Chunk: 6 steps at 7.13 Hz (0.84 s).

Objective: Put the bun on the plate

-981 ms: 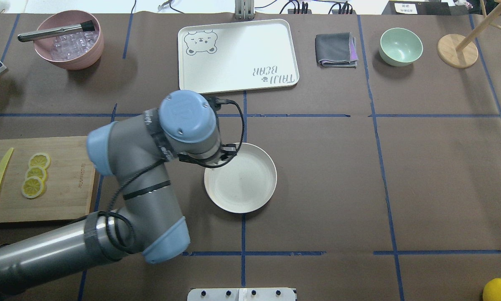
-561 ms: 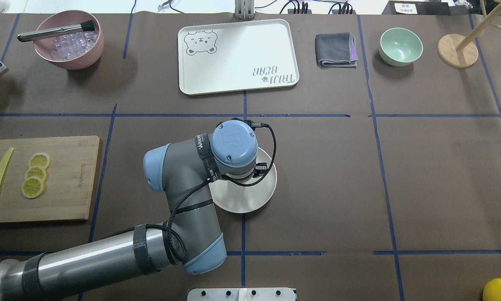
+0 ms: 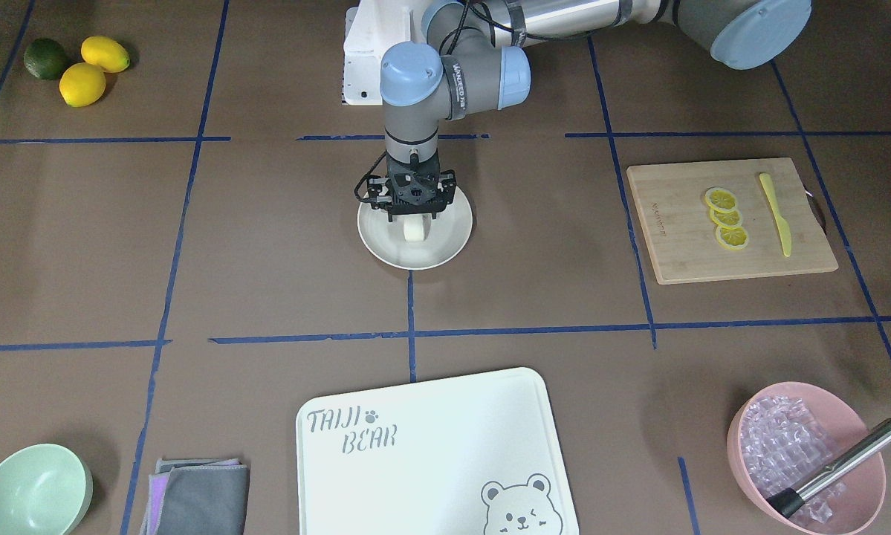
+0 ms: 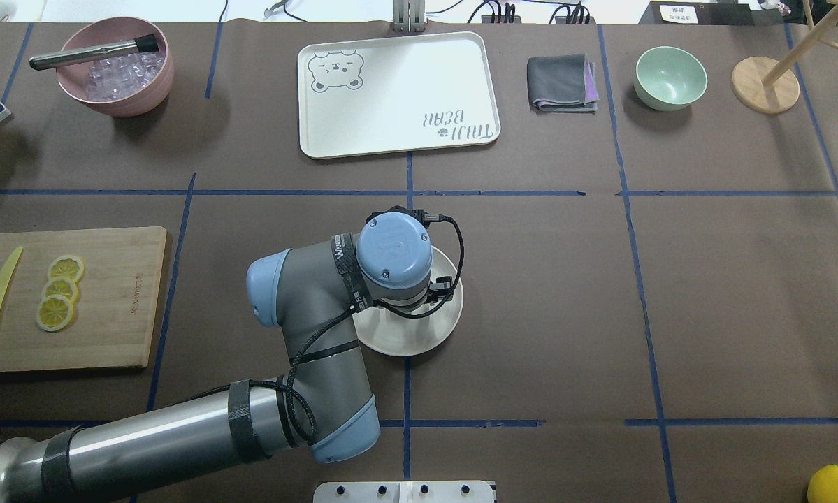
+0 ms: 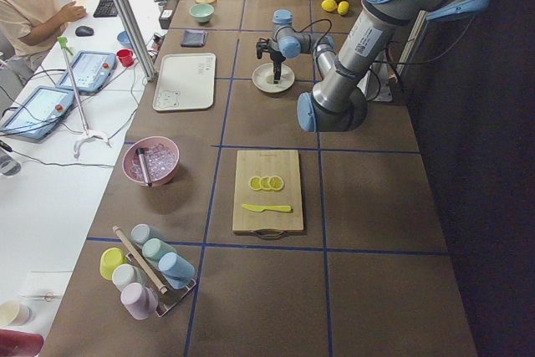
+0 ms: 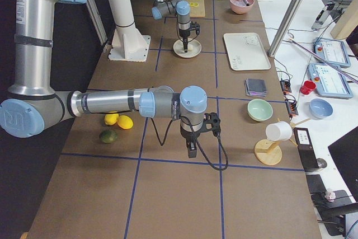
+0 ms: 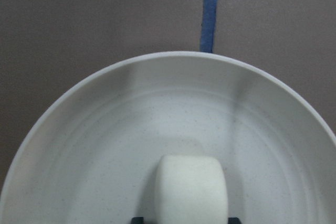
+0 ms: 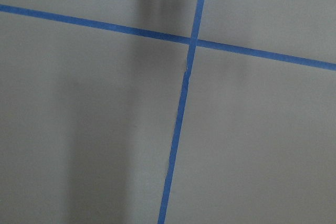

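Bun: you have the bun [image 3: 414, 231] down in the plate [image 3: 449, 242], close to its middle; in the left wrist view it fills the lower centre, smooth and white, with the plate's rim arcing round it
Plate: it sits mid-table on the brown table [image 3: 564, 297] cover, over a line of blue tape [image 3: 411, 312]; the bun is all it carries
Left gripper: the left gripper [image 3: 413, 217] points straight down right over the bun; two dark fingertips [image 7: 234, 219] flank the bun at the bottom edge of the wrist view; whether they press on it or stand just clear, you cannot tell from these views
Right gripper: the right gripper [image 6: 192, 151] hangs low over bare table cover, well apart from the plate; its wrist camera shows only crossing tape lines; clamped or spread, you cannot tell
Pink bowl: the pink bowl [image 3: 857, 423] holds ice cubes [image 3: 776, 438]; a steel-handled tool [image 3: 839, 468] leans in it, handle out over the rim
Green bowl: the mint-green bowl [image 3: 29, 490] stands at a far corner, a folded grey cloth [image 3: 200, 498] beside it
Tray: the bear-printed tray [image 3: 430, 446] lies flat between the cloth and the pink bowl
Board: the cutting board [image 3: 683, 245] carries three lemon slices [image 3: 726, 218] in an overlapping row and a yellow knife [image 3: 776, 215] next to them
Fruit: two lemons [image 3: 81, 83] and a lime [image 3: 44, 58] cluster near the robot's right side
In the way: from overhead, the left arm [image 4: 391, 262] covers the bun and most of the plate; only the plate's near and right edge shows
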### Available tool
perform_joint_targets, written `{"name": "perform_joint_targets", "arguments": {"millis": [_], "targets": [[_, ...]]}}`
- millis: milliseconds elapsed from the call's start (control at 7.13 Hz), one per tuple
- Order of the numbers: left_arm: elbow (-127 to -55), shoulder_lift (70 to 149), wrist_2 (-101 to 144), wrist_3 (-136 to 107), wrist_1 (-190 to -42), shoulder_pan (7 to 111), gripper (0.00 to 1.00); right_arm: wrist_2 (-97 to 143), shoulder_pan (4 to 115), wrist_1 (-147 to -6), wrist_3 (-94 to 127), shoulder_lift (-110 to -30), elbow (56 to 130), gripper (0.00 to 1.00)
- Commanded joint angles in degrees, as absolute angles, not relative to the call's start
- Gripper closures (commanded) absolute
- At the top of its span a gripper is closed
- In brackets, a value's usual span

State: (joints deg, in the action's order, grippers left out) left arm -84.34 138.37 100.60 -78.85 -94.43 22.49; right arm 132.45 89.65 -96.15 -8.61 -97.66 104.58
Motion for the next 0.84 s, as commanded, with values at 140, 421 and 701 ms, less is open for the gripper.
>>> {"name": "perform_joint_targets", "arguments": {"millis": [140,421,701], "targets": [[-99.07,133.27,104.56,-73.09,-84.16,26.95,0.0,132.45,89.65,-96.15,-8.61,-97.56,104.5,0.0],[-112.44,120.83,114.03,-57.05,-79.46,36.94,0.0,132.45,89.65,-96.15,-8.53,-97.65,104.33,0.0],[-115.04,109.48,121.52,-39.28,-79.36,49.33,0.0,132.45,89.65,-96.24,-8.53,-97.56,104.24,0.0]]}}
